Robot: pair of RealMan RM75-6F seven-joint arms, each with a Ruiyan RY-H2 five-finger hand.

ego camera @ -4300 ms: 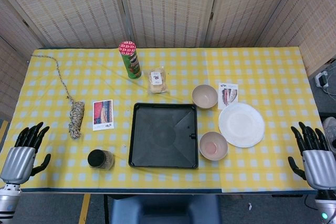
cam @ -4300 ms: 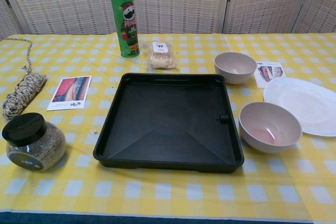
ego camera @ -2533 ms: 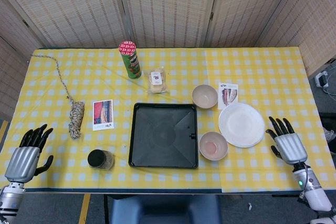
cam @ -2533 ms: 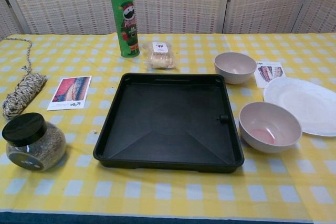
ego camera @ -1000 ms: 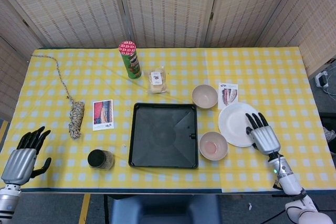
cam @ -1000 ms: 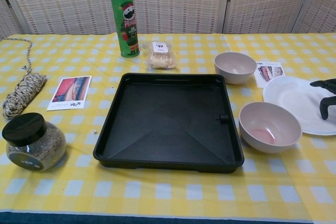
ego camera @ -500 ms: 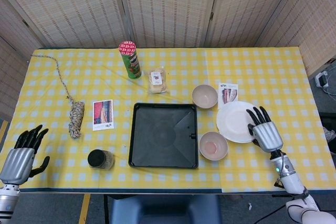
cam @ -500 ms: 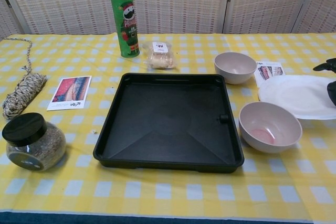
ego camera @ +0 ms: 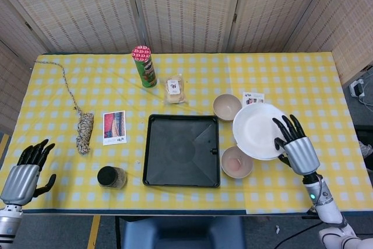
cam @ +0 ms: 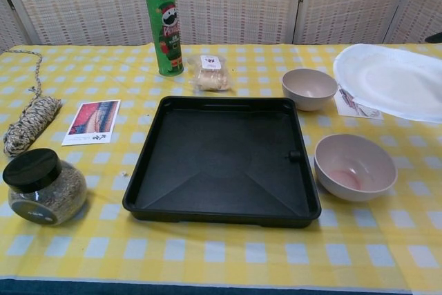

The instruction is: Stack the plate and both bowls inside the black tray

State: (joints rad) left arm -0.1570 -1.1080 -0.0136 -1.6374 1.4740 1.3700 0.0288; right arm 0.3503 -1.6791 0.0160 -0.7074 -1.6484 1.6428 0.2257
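Note:
My right hand grips the right edge of the white plate, which is lifted off the table; in the chest view the plate hangs high at the right and the hand is out of frame. Below its near edge stands a beige bowl with a pink bottom, right of the black tray. A second beige bowl stands by the tray's far right corner. The tray holds nothing. My left hand hovers open at the table's near left corner.
A green crisp can and a wrapped snack stand behind the tray. Left of it are a picture card, a dark-lidded jar and a coil of rope. Another card lies partly under the plate.
My right hand reached in from the right edge, took the plate by its rim and raised it off the cloth, moving it left toward the bowls. The left hand barely shifted.

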